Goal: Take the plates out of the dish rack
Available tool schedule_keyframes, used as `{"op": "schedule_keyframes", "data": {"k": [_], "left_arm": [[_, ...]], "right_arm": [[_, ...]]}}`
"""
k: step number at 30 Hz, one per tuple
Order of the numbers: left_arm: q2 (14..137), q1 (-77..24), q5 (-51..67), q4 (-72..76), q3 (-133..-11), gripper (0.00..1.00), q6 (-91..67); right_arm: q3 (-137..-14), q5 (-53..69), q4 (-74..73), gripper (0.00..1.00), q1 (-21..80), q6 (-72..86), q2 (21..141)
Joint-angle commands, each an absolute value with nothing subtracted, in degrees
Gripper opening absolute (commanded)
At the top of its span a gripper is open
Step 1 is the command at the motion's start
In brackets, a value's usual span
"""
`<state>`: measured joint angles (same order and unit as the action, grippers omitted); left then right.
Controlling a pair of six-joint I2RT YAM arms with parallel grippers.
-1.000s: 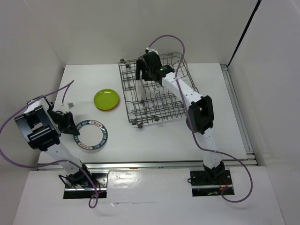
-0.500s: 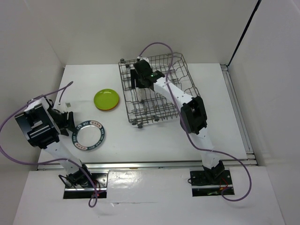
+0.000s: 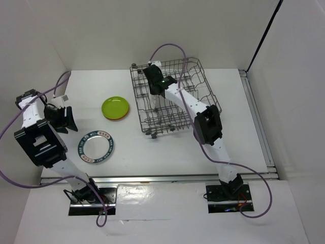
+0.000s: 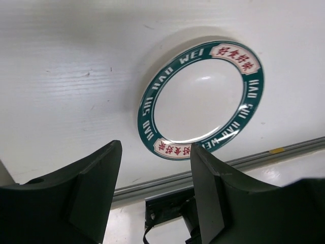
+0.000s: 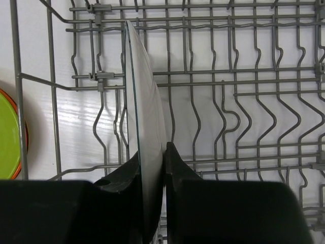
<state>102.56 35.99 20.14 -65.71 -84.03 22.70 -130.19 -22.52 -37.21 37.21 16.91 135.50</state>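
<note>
The jaws of the right gripper (image 5: 147,170) are closed on a pale plate (image 5: 144,117), one finger on each face of it, low down on its near rim. The plate stands on edge among the tines of the dish rack (image 5: 244,101). From the jaws its thin edge runs straight ahead, away from the wrist, so its flat faces lie parallel to the fingers. Wire tines stand close on both sides of the pinch, and a rack bar crosses just behind the far rim. To my eye the way out is in the plate's own plane, up and clear of the wires. A sideways pull looks likely to catch on a tine.

The left gripper (image 4: 152,178) has its jaws spread wide with nothing between them. It hangs above the table (image 3: 167,147), and the teal-rimmed plate (image 4: 200,99) lies flat ahead of its fingertips, well apart from them. Beyond the rack's wall, off to the left of the right jaws, a lime green plate (image 3: 115,107) lies on an orange plate (image 5: 24,133).

The right arm is the one on the job, with the pale plate already in its grip. I can make out no other plate in the rack, though the arm hides part of it from above.
</note>
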Motion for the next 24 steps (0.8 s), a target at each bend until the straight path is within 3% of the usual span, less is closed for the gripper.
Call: {"op": "schedule_keyframes", "data": {"k": [1,5,12,18,20,24], "left_arm": [[98.2,36.3,25.4,-72.1,-89.6,0.70,25.1],[98.8,36.3,30.7,-75.4,-95.6,0.72,25.8],[97.8,30.7,38.7,-77.9,-99.7,0.91,27.7],[93.7,26.5,47.1,-71.2,-98.5,0.97,21.3],[93.7,24.2,50.0,-68.5,-98.5,1.00,18.6],[93.0,19.9,46.4,-63.2,-99.2,1.00,13.4]], "right_arm": [[-134.3,-29.7,-33.1,0.00,39.5,15.0,129.5],[-135.4,-36.7,-29.6,0.00,40.8,8.8,126.5],[-136.0,-40.1,-23.6,0.00,42.6,3.5,120.0],[-118.9,-2.9,-18.3,0.00,42.6,14.1,112.9],[-116.7,13.5,-13.7,0.00,42.6,15.4,114.4],[-117.3,33.0,-7.9,0.00,42.6,21.1,118.8]]}}
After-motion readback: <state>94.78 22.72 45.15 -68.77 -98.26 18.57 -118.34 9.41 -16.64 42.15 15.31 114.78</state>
